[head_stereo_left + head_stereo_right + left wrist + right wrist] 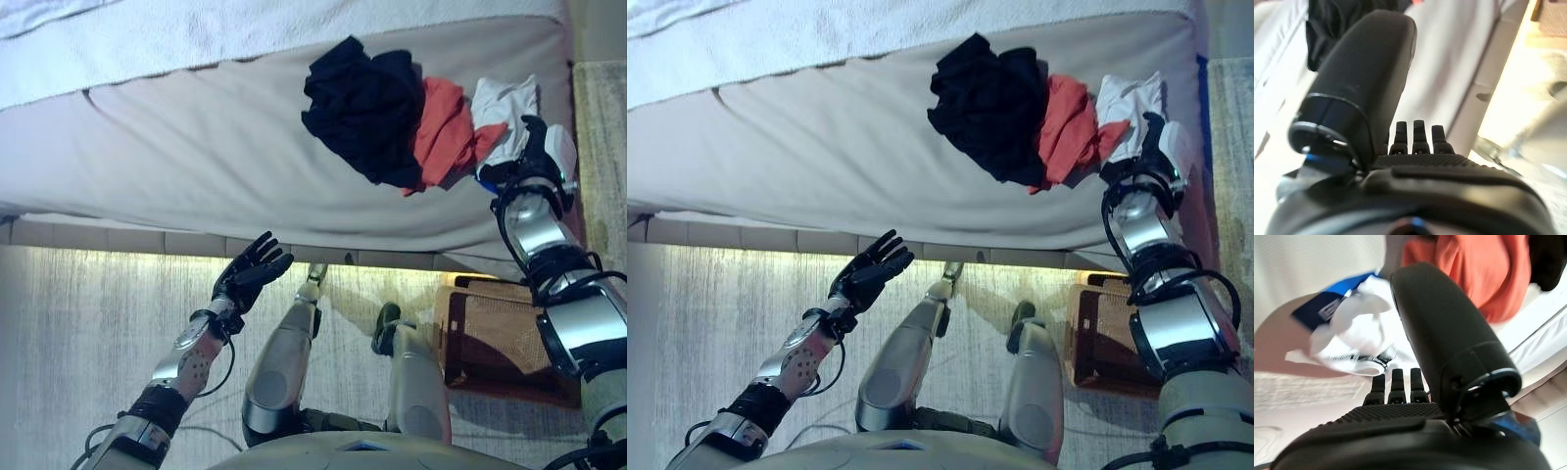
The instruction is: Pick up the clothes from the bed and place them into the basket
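While reaching: the right hand (534, 147) is stretching over the near right part of the bed (196, 147), arriving at the white garment (505, 103).
Clothes: three pieces are lying bunched together on the bed, namely a black garment (362, 108), an orange garment (443, 127) touching it, and the white garment at the right end, with a blue patch showing in the right wrist view.
Right fingers: they are extending straight toward the white cloth in the right wrist view and holding nothing; the thumb is standing clear.
Left hand (250, 274): it is hovering over the floor beside the bed edge, its fingers spreading wide and empty.
Basket (500, 343): it is sitting on the floor just below the right arm, near the bed's edge, with no clothes showing inside.
Doing it well: in my judgement, the fingers should be pressing down into the white folds and curling to gather plenty of cloth before lifting, so nothing is slipping or dragging the orange piece.
View differences: only the eye views are showing the basket fully and the whole pile; the right wrist view is showing more closely the finger position and the blue patch.
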You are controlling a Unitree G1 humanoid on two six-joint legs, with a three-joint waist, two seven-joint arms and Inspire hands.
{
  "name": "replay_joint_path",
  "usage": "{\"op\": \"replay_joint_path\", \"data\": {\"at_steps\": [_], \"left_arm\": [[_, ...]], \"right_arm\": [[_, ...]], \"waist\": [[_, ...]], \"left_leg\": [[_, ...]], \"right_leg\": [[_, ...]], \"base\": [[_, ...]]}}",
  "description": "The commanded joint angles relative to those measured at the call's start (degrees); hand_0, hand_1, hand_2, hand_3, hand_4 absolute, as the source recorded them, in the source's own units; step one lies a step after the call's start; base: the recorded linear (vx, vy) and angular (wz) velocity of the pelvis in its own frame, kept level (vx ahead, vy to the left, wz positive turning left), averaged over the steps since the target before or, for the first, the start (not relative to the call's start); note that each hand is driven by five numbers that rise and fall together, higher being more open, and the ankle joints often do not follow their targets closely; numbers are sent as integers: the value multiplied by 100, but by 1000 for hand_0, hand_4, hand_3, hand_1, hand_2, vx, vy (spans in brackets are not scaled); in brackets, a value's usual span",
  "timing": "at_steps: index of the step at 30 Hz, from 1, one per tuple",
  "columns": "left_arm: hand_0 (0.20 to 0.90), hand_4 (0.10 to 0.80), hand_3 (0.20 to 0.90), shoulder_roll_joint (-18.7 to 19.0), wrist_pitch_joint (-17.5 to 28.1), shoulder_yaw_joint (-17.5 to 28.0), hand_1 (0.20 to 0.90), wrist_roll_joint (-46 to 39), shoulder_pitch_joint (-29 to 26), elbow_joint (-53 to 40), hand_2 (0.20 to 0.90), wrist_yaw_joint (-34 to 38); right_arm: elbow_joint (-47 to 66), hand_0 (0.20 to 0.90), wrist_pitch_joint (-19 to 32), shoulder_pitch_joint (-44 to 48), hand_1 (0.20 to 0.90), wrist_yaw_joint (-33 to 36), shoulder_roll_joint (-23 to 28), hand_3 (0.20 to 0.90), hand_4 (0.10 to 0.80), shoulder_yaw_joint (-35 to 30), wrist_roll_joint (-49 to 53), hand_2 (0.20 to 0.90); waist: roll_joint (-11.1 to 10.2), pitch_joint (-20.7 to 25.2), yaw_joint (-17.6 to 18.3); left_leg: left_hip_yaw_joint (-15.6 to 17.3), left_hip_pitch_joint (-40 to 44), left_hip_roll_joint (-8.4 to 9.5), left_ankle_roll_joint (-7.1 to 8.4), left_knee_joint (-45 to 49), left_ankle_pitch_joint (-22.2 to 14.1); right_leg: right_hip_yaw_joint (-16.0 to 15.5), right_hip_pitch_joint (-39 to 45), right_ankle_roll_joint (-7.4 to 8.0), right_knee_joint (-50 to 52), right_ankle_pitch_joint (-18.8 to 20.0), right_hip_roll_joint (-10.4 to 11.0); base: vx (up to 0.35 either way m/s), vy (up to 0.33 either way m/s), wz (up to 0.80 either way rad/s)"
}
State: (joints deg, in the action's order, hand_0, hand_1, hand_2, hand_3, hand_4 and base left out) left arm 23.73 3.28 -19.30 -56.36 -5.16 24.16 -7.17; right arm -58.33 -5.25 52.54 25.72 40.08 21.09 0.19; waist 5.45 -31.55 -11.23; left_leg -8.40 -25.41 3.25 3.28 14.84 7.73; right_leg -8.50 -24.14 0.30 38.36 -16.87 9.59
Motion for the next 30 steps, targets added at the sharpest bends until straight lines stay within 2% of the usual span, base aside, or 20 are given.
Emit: {"op": "replay_joint_path", "data": {"at_steps": [1,3,8,21,26,27,28,29,30], "left_arm": [[900,800,900,124,603,-11,900,-352,220,-1072,900,-254],[900,800,900,175,630,-18,900,-427,240,-1184,900,-273],[900,800,900,330,777,11,900,-746,352,-1509,900,-285],[900,800,900,647,613,463,900,-1137,666,-1912,900,-574],[900,800,900,718,542,527,900,-1206,670,-2006,900,-549],[900,800,900,729,529,548,900,-1207,686,-2012,900,-567],[900,800,900,740,516,577,900,-1210,722,-2042,900,-581],[900,800,900,748,512,593,900,-1217,744,-2056,900,-599],[900,800,900,768,526,610,900,-1239,776,-2051,900,-650]], "right_arm": [[44,900,-44,777,900,254,864,900,800,300,41,900],[-69,900,-149,949,900,220,917,900,800,365,62,900],[-475,900,-392,1624,900,238,1230,900,800,659,191,900],[-954,900,-1890,2866,900,-11,1955,900,800,1822,-712,900],[-978,900,-2130,2977,900,-262,2039,900,800,1954,-768,900],[-986,869,-2163,2972,869,-307,2067,864,764,1978,-761,869],[-984,460,-2176,2958,460,-347,2093,387,287,1986,-686,460],[-982,300,-2176,2941,300,-365,2102,200,100,1973,-653,300],[-992,300,-2096,2875,300,-385,2133,200,100,1911,-592,300]], "waist": [[27,175,48],[59,175,12],[249,175,-52],[474,175,-120],[484,175,-119],[479,175,-118],[475,175,-116],[473,175,-116],[471,175,-112]], "left_leg": [[544,-515,152,-375,1965,-1666],[611,-707,176,-381,2252,-1885],[740,-1581,201,-439,2992,-2083],[877,-2786,98,-514,3698,-2079],[898,-2859,98,-478,3771,-2091],[901,-2842,98,-473,3767,-2093],[908,-2811,91,-469,3752,-2097],[913,-2790,86,-467,3741,-2098],[913,-2750,87,-463,3721,-2102]], "right_leg": [[-481,-230,-259,-3,473,-26],[-459,-452,-226,351,268,19],[-405,-1431,-273,1208,59,78],[-284,-2767,-281,2093,-41,34],[-294,-2819,-261,2114,-27,46],[-299,-2802,-258,2099,-21,41],[-306,-2773,-256,2075,-15,29],[-311,-2753,-256,2059,-12,23],[-318,-2709,-255,2022,-7,13]], "base": [[-24,-36,11],[51,-41,16],[-21,-36,11],[-37,-26,6],[-13,-1,0],[-1,-9,10],[0,-4,5],[2,1,3],[0,0,0]]}}
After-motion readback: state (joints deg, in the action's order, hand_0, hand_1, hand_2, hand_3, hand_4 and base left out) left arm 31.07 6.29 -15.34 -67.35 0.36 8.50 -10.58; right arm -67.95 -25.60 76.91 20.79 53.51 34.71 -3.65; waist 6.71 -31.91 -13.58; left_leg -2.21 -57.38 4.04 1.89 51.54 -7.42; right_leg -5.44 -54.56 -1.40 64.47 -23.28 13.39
